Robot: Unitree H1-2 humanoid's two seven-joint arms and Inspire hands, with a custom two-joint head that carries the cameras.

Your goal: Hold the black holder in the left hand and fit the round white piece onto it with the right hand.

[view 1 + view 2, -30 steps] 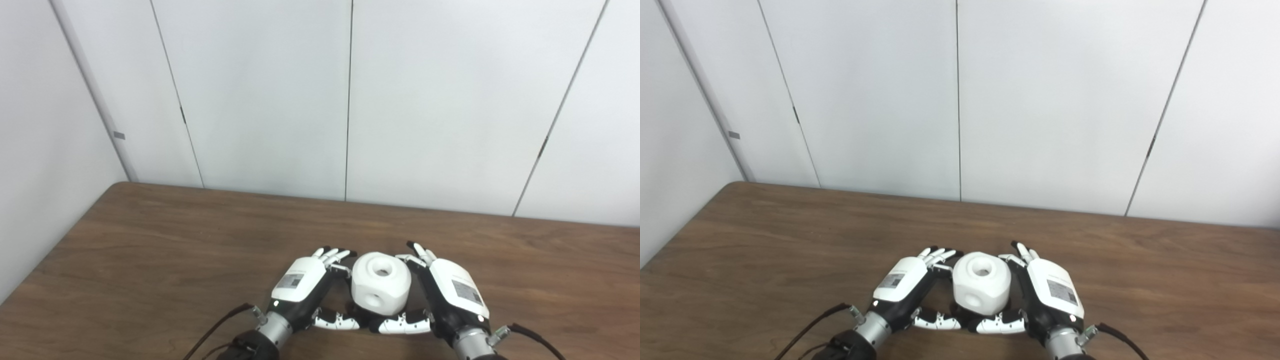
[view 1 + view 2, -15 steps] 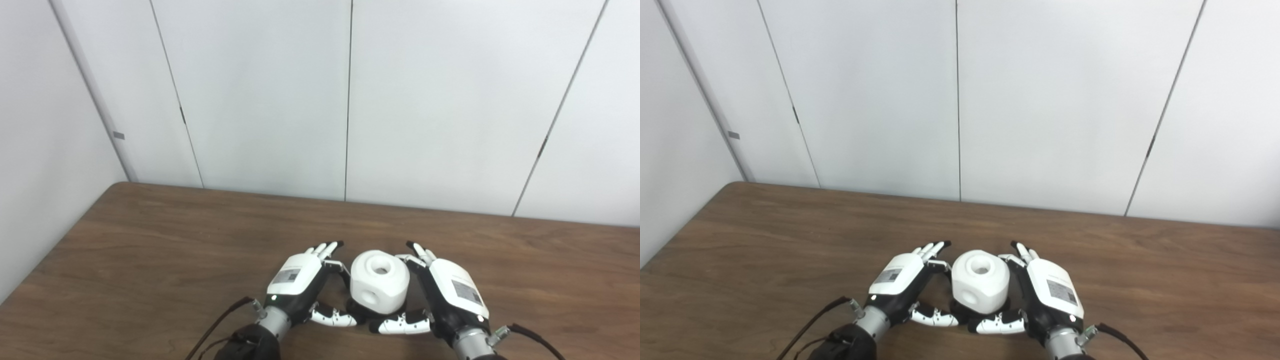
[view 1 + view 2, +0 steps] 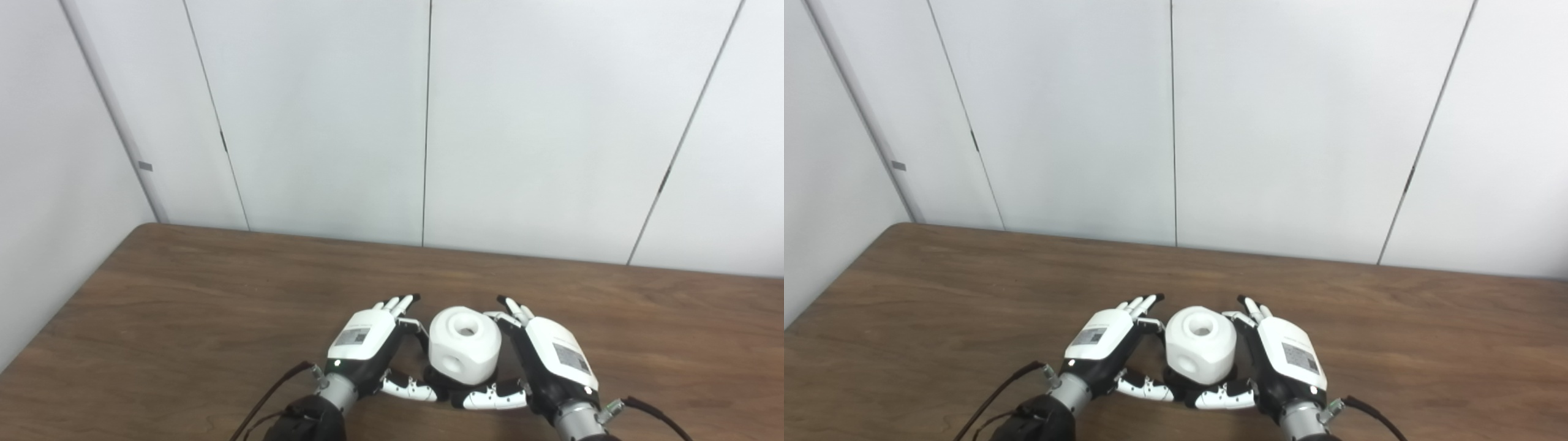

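Both sets of fingers are spread and holding nothing. The left hand (image 3: 362, 343) stands just beside the round white piece (image 3: 463, 345), a gap showing between them; the right hand (image 3: 553, 358) is close against its other side, though contact is hard to tell. The piece sits on the black holder (image 3: 442, 388), which rests on the wooden table (image 3: 184, 306) between the two thumbs.

Round white piece (image 3: 464, 344) sits upright on black holder (image 3: 442, 388)
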